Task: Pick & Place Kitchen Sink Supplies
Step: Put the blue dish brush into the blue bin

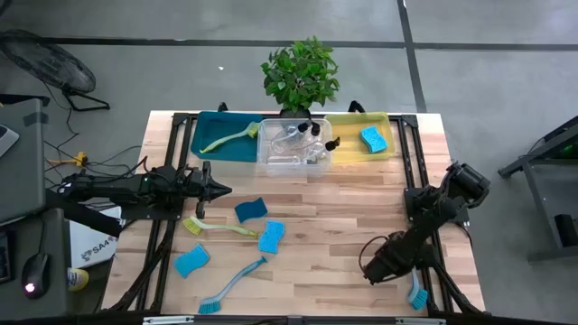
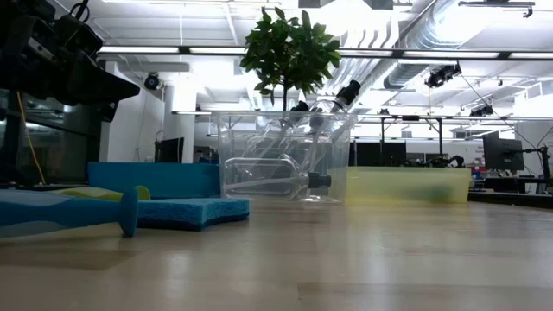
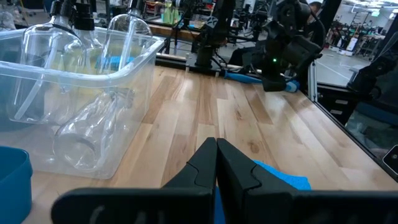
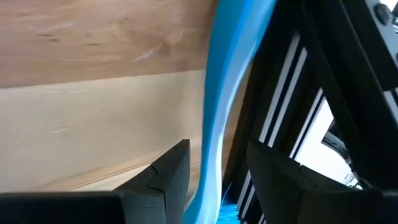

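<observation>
We are viewing a sorting job that we judge to be partly done. In the teal bin (image 1: 217, 144) a yellow-green brush (image 1: 230, 138) is already lying; the clear bin (image 1: 291, 155) is holding the pump bottles (image 1: 302, 135); the yellow bin (image 1: 354, 143) is holding one blue sponge (image 1: 373, 138). A potted plant (image 1: 301, 74) is standing behind the bins.

Still loose on the table (image 1: 352, 235) we are counting three blue sponges (image 1: 252, 209), (image 1: 271, 236), (image 1: 191, 261), a second yellow-green brush (image 1: 217, 227) and a blue brush (image 1: 232, 287).

The right gripper (image 4: 211, 171) is working at the table's right edge, its jaws standing apart on either side of the handle of another blue brush (image 4: 227, 93); we are seeing a gap on both sides, so it is not yet clamped. That brush is lying along the table's near right edge (image 1: 417, 293).

The left gripper (image 3: 216, 163) is waiting with fingers pressed together and empty, hovering over the left-centre of the table well above and behind a sponge.

We are estimating roughly half the supplies as still to be placed.
</observation>
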